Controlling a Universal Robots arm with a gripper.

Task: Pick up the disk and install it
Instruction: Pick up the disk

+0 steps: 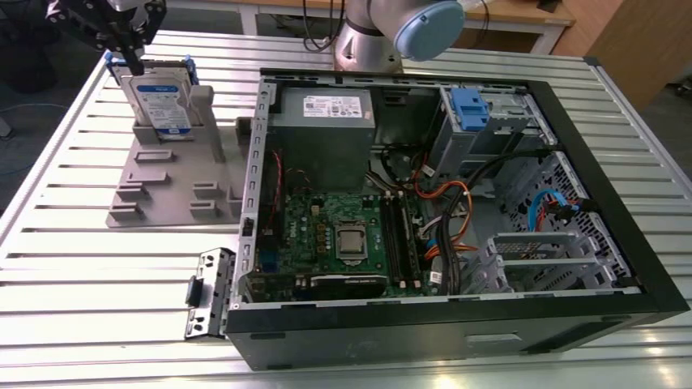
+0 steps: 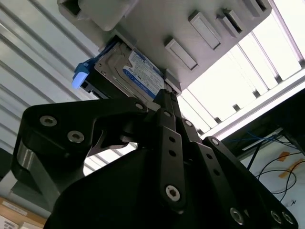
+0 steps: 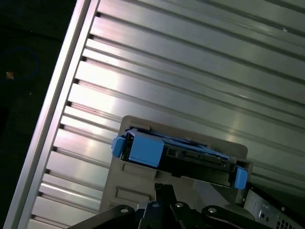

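The disk (image 1: 158,99), a silver drive with a white-and-blue label in a bright blue bracket, stands on edge in a slot of the grey holder (image 1: 162,190) on the table, at the exterior view's upper left. My gripper (image 1: 130,57) hangs just above the disk's top edge, toward its left end. In the first wrist view the disk (image 3: 177,155) shows edge-on, a short way past my gripper (image 3: 162,187). In the second wrist view my gripper (image 2: 164,95) overlaps the near edge of the disk (image 2: 139,74). Whether it touches the disk is unclear.
An open black computer case (image 1: 605,203) lies right of the holder, with a grey power supply (image 1: 322,134), a green motherboard (image 1: 340,235) and a grey drive cage with a blue latch (image 1: 469,105). The slatted metal table (image 1: 87,267) ends close to the left of the holder.
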